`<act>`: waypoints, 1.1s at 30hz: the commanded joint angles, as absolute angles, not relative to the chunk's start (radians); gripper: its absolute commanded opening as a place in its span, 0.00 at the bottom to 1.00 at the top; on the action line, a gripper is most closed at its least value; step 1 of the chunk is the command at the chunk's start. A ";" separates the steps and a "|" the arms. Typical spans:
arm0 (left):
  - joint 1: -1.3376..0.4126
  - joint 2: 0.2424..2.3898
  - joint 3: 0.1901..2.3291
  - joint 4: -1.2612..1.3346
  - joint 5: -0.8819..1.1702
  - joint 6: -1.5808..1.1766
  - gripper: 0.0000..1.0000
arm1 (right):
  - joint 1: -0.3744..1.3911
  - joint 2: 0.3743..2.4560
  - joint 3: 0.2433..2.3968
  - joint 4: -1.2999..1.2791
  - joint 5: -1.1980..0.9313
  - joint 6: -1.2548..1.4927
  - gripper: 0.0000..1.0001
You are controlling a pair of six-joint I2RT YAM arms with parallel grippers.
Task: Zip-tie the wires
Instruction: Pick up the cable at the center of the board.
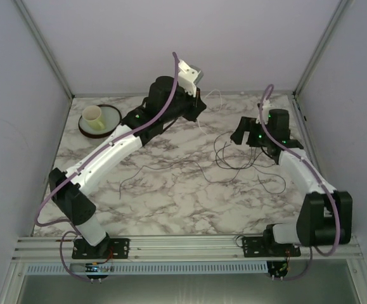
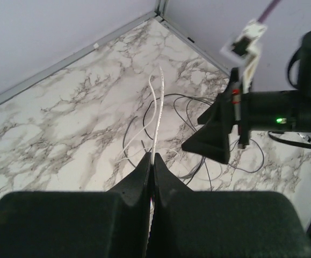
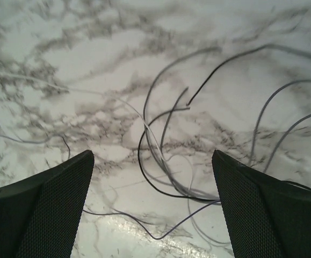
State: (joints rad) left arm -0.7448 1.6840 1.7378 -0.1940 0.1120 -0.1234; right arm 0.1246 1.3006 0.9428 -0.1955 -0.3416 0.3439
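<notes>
The wires (image 1: 234,158) are thin dark strands lying in loose loops on the marble table (image 1: 170,196), right of centre. My left gripper (image 2: 152,157) is shut on a thin white zip tie (image 2: 156,107), whose two strands run out past the fingertips above the table. In the top view the left gripper (image 1: 199,106) is raised near the back wall. My right gripper (image 3: 152,161) hangs open directly over the wire loops (image 3: 163,140), its fingers (image 3: 48,204) wide apart and holding nothing. In the top view the right gripper (image 1: 240,134) sits just above the wires' upper edge.
A pale cup (image 1: 93,116) stands on a round dark-rimmed plate (image 1: 110,124) at the back left. A loose wire strand (image 1: 164,168) trails leftward across the table's middle. The enclosure walls close in behind and at both sides.
</notes>
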 commanded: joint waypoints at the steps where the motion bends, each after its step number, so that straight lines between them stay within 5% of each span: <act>1: -0.741 1.647 1.759 -0.232 0.116 -0.113 0.00 | 0.169 1.400 0.954 -0.190 -0.408 0.314 0.90; 7: -0.741 1.636 1.765 -0.235 0.111 -0.117 0.00 | 0.233 1.548 0.982 -0.185 -0.365 0.297 0.88; 10: -0.741 1.629 1.779 -0.248 0.095 -0.121 0.00 | 0.249 1.590 0.979 -0.185 -0.332 0.292 0.79; 14: -0.738 1.610 1.803 -0.275 0.075 -0.135 0.00 | 0.251 1.572 0.964 -0.185 -0.228 0.297 0.30; 18: -0.719 1.563 1.796 -0.289 0.031 -0.151 0.00 | 0.250 1.461 0.975 -0.189 -0.137 0.288 0.00; 33: -0.641 1.356 1.641 -0.388 -0.039 -0.153 0.00 | 0.252 1.159 1.265 -0.308 0.205 0.258 0.00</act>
State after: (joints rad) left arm -0.6495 1.3899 1.6901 -0.3237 -0.0067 -0.1612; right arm 0.2485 1.2301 1.1774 -0.2745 0.0994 0.2687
